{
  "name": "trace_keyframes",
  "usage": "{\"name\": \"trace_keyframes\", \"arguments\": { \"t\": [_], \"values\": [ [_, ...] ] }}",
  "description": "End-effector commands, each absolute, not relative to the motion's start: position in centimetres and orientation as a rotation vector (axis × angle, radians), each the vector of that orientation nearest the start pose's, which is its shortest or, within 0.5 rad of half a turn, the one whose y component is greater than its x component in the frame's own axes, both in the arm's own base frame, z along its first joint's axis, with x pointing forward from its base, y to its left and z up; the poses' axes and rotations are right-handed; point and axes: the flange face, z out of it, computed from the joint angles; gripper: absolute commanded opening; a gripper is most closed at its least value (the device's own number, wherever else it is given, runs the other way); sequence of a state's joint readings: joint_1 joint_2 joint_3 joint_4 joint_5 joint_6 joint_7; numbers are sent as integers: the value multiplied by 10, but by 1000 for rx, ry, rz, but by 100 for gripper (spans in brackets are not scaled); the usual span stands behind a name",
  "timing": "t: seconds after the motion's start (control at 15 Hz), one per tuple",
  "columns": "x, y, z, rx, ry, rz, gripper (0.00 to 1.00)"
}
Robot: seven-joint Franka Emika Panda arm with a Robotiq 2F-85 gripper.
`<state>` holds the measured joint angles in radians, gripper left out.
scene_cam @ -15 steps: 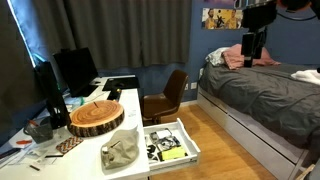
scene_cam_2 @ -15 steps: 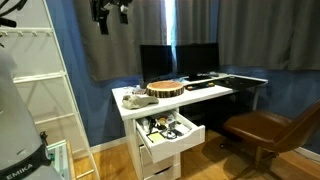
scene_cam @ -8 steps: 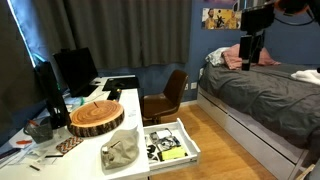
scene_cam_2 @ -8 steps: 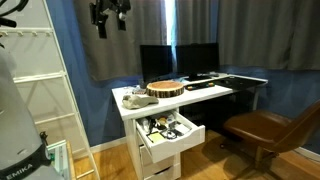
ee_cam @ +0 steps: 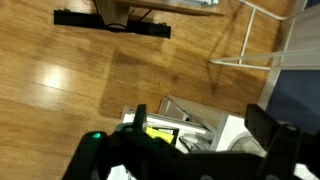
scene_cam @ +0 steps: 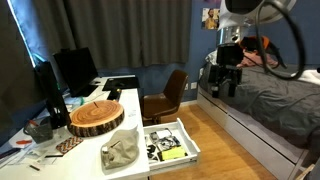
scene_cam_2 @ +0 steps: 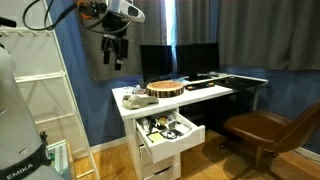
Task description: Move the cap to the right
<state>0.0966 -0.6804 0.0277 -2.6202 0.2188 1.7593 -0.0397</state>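
Bedroom with a white desk [scene_cam: 131,103]; arm arched high above the floor, gripper [scene_cam: 224,90] pointing down, its fingers spread apart; grey cap [scene_cam: 120,150] on the desk's near end, well apart, at 8 o'clock.

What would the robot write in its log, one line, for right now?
gripper: open, empty, up in the air | cap: on desk corner, untouched | drawer: open

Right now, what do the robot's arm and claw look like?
The arm is white and rounded, with a black cable looping beside it. The gripper is black and boxy, with two chunky fingers. In the wrist view a small green light glows on it.
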Motion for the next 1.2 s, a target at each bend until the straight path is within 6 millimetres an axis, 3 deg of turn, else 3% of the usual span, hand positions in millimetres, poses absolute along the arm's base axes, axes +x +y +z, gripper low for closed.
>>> {"name": "trace_keyframes", "arguments": {
  "t": [0.0,0.27,0.47,0.93,1.13],
  "values": [
    [344,52,410,-2845,86,157,100],
    [378,48,374,-2748,278,-60,100],
    [410,56,347,-2655,406,-114,100],
    [453,135,280,-2512,394,46,100],
    [467,170,256,-2523,271,141,100]
  ]
}}
